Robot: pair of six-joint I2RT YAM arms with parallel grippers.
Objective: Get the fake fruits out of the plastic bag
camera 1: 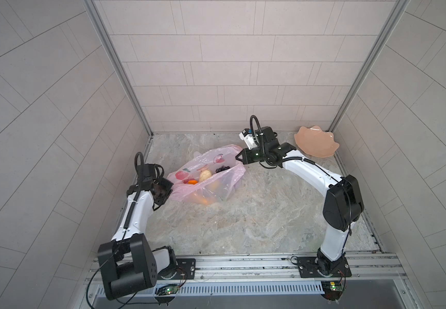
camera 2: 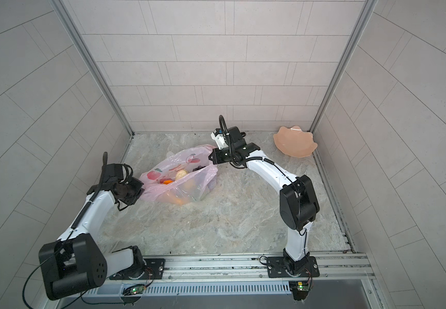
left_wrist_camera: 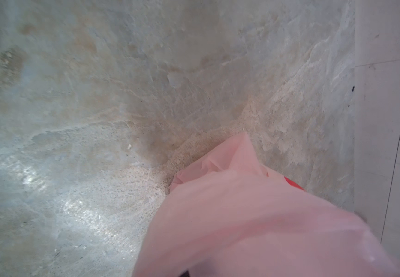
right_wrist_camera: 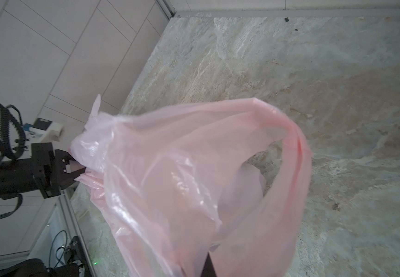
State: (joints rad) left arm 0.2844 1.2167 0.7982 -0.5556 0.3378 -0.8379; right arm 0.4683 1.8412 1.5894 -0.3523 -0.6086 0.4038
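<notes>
Both the left arm and right arm have glossy white link shells between boxy matte-black joint housings. Ribbed black cable loops above each wrist; thin black wire trails along the white. The left gripper and right gripper are angular black wedges. Black base plates carry silver screws.

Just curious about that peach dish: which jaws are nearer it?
Right. The right jaws grip the pink bag at its end facing the dish; the left jaws grip the opposite end, farther off.

Robot lab cell: tiled panel walls, aluminium frame, rail-mounted arms
</notes>
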